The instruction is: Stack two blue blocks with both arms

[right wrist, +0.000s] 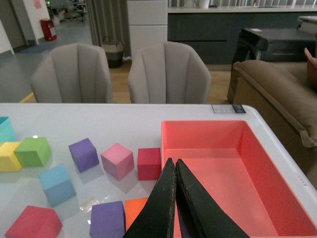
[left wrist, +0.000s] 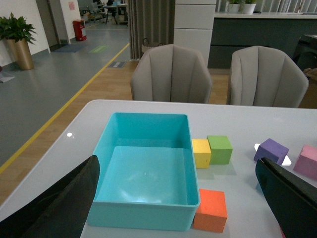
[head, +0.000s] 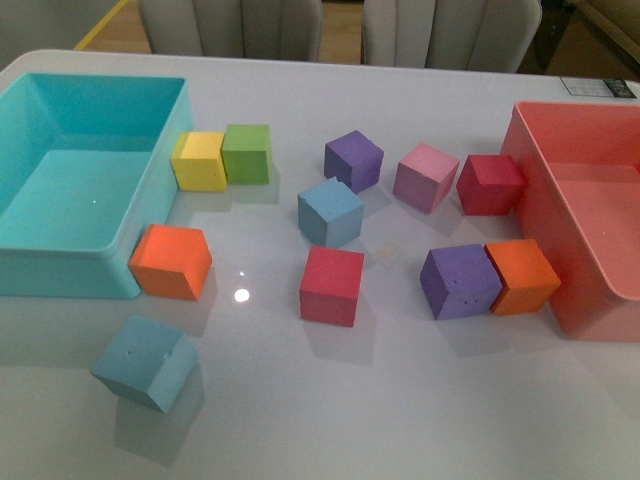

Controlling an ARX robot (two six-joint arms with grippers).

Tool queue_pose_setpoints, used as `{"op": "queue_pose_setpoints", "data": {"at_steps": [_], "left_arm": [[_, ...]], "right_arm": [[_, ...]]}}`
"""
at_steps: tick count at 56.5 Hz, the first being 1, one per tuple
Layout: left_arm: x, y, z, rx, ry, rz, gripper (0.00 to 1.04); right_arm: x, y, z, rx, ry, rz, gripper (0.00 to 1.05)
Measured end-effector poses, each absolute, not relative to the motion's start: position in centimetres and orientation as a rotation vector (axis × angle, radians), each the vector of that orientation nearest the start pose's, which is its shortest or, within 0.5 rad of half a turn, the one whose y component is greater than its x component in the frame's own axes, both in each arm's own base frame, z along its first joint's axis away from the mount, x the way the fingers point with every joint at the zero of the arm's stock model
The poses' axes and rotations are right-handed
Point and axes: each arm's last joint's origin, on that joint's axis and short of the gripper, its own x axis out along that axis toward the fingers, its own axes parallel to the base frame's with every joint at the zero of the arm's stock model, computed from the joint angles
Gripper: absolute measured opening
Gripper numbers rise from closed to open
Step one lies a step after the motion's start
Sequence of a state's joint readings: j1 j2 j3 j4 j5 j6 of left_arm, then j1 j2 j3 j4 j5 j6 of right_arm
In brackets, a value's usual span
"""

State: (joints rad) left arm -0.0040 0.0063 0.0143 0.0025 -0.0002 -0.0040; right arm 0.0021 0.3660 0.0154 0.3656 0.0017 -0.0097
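We judge the task to be at its very start: the two matte sky-blue foam cubes lie well apart on the glossy white table [head: 420, 410], and neither rests on the other. The farther blue cube [head: 330, 211] sits near the middle of the spread, between a purple foam cube [head: 353, 160] behind it and a red foam cube [head: 332, 286] in front of it, touching neither. The nearer blue cube [head: 145, 362] lies alone and turned askew, in front of an orange foam cube [head: 171, 262] that sits just beside the corner of the large turquoise plastic bin [head: 60, 272]. Neither arm shows in the front view, so we take both to be held back from the blocks. The left gripper [left wrist: 177, 168] has its jaws spread wide with nothing between them, looking out over the turquoise bin. The right gripper [right wrist: 175, 166] has its fingers pressed together on nothing, held high and looking out over the coral-red plastic bin [right wrist: 208, 148]. Everything is left to do: one blue cube must be grasped, carried across and set squarely on the other, with both arms taking part.
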Motion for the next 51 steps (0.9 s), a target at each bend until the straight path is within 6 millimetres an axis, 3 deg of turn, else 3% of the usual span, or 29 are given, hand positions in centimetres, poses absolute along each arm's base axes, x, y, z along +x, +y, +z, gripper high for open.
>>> {"op": "queue_pose_setpoints", "data": {"at_steps": [46, 51], "left_arm": [[9.7, 0.0, 16.8, -0.004, -0.010, -0.004, 0.96], [9.7, 0.0, 16.8, -0.004, -0.010, -0.004, 0.96]], "right_arm": [[9.7, 0.0, 16.8, -0.010, -0.010, 0.001, 0.02], [9.7, 0.0, 16.8, -0.010, -0.011, 0.001, 0.16]]}}
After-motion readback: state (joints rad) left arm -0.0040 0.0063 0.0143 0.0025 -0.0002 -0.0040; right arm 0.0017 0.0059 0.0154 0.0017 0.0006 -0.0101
